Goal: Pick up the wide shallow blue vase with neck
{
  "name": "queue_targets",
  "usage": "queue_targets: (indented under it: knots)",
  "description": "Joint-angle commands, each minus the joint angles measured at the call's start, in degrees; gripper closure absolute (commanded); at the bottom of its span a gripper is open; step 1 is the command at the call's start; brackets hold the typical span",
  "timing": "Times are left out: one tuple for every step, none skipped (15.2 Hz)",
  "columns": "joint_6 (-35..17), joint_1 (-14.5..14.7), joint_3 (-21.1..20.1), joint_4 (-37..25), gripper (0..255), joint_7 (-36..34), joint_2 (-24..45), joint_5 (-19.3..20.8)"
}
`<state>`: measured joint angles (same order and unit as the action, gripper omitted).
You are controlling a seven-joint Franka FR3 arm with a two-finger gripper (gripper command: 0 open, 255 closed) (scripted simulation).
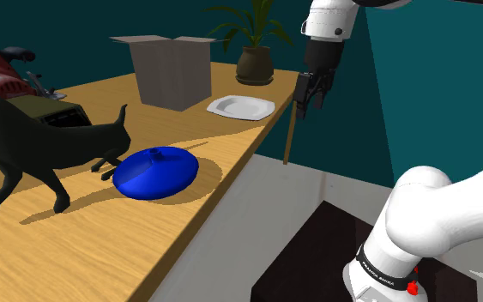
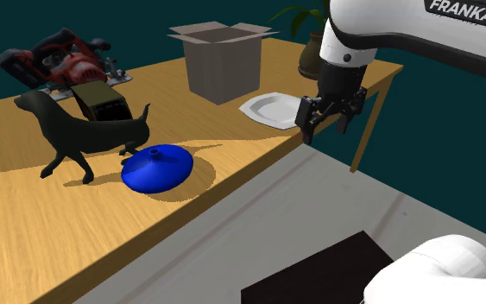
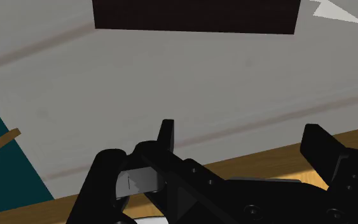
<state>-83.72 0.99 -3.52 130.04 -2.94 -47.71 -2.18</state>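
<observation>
Two black fingers apart, empty; one blue vase beside one black dog.

arm: raised, wrist turned down | end effector: fingers apart, holding nothing

The hand, fingers apart, hangs over grey floor beside a wooden table edge.

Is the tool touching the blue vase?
No, the tool hangs open off the table edge near the white plate, apart from the blue vase.
</observation>
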Motion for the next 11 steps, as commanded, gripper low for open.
queue_targets:
  knots:
    - [0.00,0.00,0.00,0.00,0,0.00,0.00,0.00]
    - [-0.31,0.34,-1.09,-0.83,0,-1.02,1.20,-0.85]
    - [-0.61,0.67,-2.17,-1.71,0,-2.04,2.43,-1.66]
    - [-0.91,0.98,-3.24,-2.65,0,-3.06,3.71,-2.43]
    - [-1.21,1.28,-4.30,-3.65,0,-4.07,5.03,-3.15]
    - [-1.50,1.54,-5.36,-4.70,0,-5.08,6.38,-3.83]
    - [-1.78,1.79,-6.41,-5.82,0,-6.09,7.77,-4.46]
    - [-2.05,2.00,-7.47,-6.99,0,-7.09,9.19,-5.04]
    - [-2.31,2.22,-8.51,-8.22,0,-8.10,10.66,-5.57]
    - [-2.55,2.41,-9.56,-9.51,0,-9.12,12.15,-6.05]
    - [-2.78,2.58,-10.60,-10.85,0,-10.14,13.68,-6.47]
